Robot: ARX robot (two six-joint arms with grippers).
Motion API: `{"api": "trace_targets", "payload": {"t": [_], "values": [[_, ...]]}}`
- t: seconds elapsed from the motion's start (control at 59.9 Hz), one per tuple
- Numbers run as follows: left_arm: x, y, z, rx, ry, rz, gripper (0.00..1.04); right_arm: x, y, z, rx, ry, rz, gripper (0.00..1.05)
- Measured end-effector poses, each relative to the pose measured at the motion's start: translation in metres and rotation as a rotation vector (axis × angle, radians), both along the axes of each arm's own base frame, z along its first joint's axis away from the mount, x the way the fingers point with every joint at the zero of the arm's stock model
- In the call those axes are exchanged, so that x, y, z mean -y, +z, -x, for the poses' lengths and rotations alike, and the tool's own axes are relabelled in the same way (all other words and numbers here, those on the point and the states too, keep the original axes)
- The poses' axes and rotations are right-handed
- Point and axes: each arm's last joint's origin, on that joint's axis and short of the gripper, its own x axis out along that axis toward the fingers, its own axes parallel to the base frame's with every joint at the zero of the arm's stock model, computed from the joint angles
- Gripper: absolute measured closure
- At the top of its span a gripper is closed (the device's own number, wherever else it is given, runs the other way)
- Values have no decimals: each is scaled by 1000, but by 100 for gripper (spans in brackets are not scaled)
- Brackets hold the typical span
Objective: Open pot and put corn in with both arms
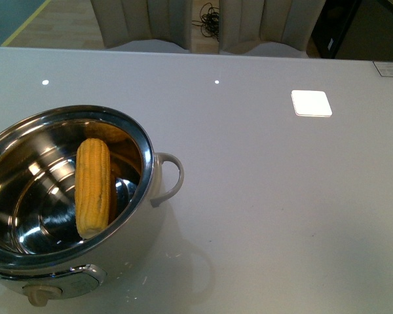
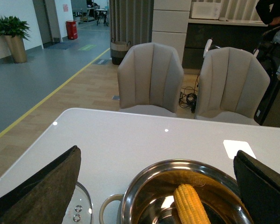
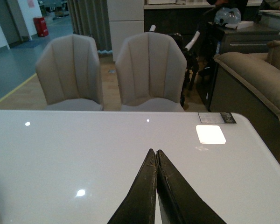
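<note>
Nearest to my body camera sits the pot (image 1: 65,216), a large round cream-white cooker with a shiny steel interior, resting on the pale grey surface (image 1: 281,216) toward my left side. Its control knob (image 1: 38,296) faces me and a looped handle (image 1: 169,178) sticks out toward the middle of the surface. No lid covers the pot. The corn (image 1: 93,188), a single yellow cob, lies inside, leaning against the steel wall with one end up near the rim.

My left gripper (image 2: 158,186) hangs above the pot, spread wide, its two dark fingers (image 2: 42,189) at either edge of the wrist view with nothing between them. Below it I see the pot's open mouth and the cob, and just beside the pot a glass lid (image 2: 79,205) lies flat on the surface, only partly in view.

My right gripper (image 3: 156,158) is pressed fully together, its tips touching and holding nothing, over bare surface well apart from the pot. A bright square of reflected light (image 3: 211,134) lies beyond it.

Judging from this, both steps look done: the pot is open and the corn is in. Only pulling the arms away seems left.
</note>
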Motion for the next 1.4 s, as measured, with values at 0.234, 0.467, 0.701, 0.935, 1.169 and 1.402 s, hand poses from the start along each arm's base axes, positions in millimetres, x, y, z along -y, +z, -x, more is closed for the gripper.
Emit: {"api": "trace_targets", "payload": {"t": [0.234,0.467,0.701,0.935,1.169,1.402], "values": [[0,0,0,0,0,0,7,0,-3,12,-6,-1,0,103],[0,0,0,0,0,0,7,0,-3,12,-6,-1,2,100],[0,0,0,0,0,0,7,0,-3,12,-6,-1,1,60],[0,0,0,0,0,0,7,0,-3,12,-6,-1,1,15],[0,0,0,0,0,0,7,0,-3,12,-6,-2,1,9],[0,0,0,0,0,0,7,0,-3,12,-6,-2,1,9]]}}
